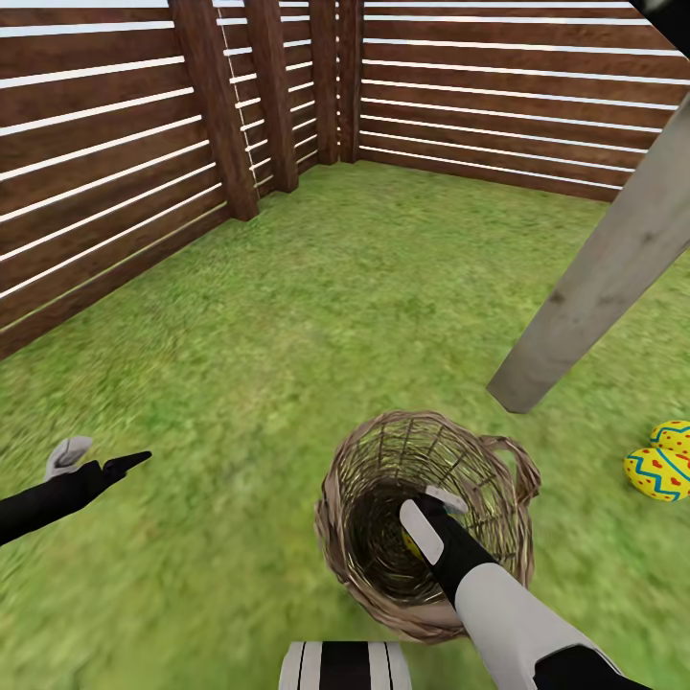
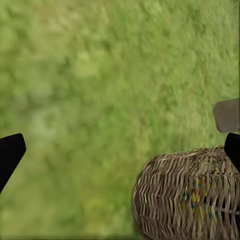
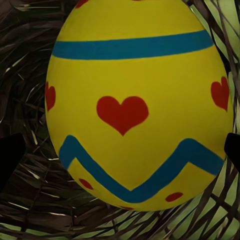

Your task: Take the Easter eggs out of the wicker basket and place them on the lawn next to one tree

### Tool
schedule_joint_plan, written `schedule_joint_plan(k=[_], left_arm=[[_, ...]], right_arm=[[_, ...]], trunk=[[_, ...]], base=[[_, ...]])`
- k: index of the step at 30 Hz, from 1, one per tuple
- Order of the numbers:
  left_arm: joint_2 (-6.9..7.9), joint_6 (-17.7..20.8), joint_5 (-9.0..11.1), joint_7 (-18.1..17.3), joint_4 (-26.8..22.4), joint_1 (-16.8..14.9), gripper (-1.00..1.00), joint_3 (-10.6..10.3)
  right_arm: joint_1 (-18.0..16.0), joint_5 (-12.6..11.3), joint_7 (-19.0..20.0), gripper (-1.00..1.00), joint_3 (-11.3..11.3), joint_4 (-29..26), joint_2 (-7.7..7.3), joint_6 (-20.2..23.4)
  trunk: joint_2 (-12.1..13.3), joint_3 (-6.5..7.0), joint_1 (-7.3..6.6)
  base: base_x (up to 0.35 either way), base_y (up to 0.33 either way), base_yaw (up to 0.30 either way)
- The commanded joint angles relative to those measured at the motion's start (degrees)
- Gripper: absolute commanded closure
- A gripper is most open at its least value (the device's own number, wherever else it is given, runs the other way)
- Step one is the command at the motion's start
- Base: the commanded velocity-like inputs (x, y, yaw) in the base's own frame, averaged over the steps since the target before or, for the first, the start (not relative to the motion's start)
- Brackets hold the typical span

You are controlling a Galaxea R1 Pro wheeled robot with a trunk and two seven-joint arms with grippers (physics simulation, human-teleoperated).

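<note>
While my right gripper (image 1: 433, 522) reaches down inside the wicker basket (image 1: 355, 479) on the lawn (image 1: 316, 316), one Easter egg (image 3: 135, 105) sits at the bottom on the woven floor, yellow with blue bands and red hearts. In my right wrist view the egg lies between my two dark fingertips (image 3: 10, 157), which stand apart at either side of it; whether they touch its shell I cannot tell. Seen from my left wrist, the egg's colours show through the basket's open weave. Two more eggs (image 1: 661, 460) rest on the grass just beside each other, near the foot of the grey-beige tree trunk (image 1: 594, 297) and apart from the basket. My left gripper (image 1: 96, 460) hangs over bare grass well to the left of the basket, fingers spread, holding nothing. The brown slatted fence (image 1: 115, 182) closes the garden corner behind.
</note>
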Motion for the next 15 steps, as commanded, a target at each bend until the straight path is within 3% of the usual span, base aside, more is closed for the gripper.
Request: schedule_joint_plan(k=[1, 3, 6, 9, 11, 15], left_arm=[[0.04, 0.2, -0.2, -0.8, 0.0, 0.0, -1.0, 0.1], [0.32, 0.2, -0.2, -4.0, 0.0, 0.1, -1.0, 0.6], [2.04, 0.2, -0.3, -13.6, 0.0, 0.9, -1.0, 1.7], [3.18, 0.2, -0.5, -21.0, 0.2, 1.7, -1.0, 2.0], [3.57, 0.2, -0.7, -24.2, 0.5, 2.0, -1.0, 2.0], [3.72, 0.2, -0.7, -25.4, 0.7, 2.1, -1.0, 2.1]], right_arm=[[0.0, -0.3, -0.4, -1.0, 0.3, -0.1, -0.05, 0.3], [0.0, -0.3, -0.4, -1.0, 0.3, -0.1, -0.05, 0.3], [0.0, -0.3, -0.4, -1.0, 0.3, -0.1, -0.05, 0.3], [0.0, -0.3, -0.4, -1.0, 0.3, -0.1, -0.09, 0.3], [0.0, -0.3, -0.4, -1.0, 0.3, -0.1, -0.11, 0.3], [0.0, -0.3, -0.4, -1.0, 0.3, -0.1, -0.13, 0.3]], trunk=[[0.0, -0.04, -0.01], [0.0, -0.04, -0.01], [0.0, -0.04, -0.01], [0.0, -0.04, -0.01], [0.0, -0.04, -0.01], [-0.1, -0.93, 0.09]], base=[[0.0, 0.0, 0.0], [0.0, 0.0, 0.0], [0.0, 0.0, 0.0], [0.0, 0.0, 0.0], [0.0, 0.0, 0.0], [0.0, 0.0, 0.0]])
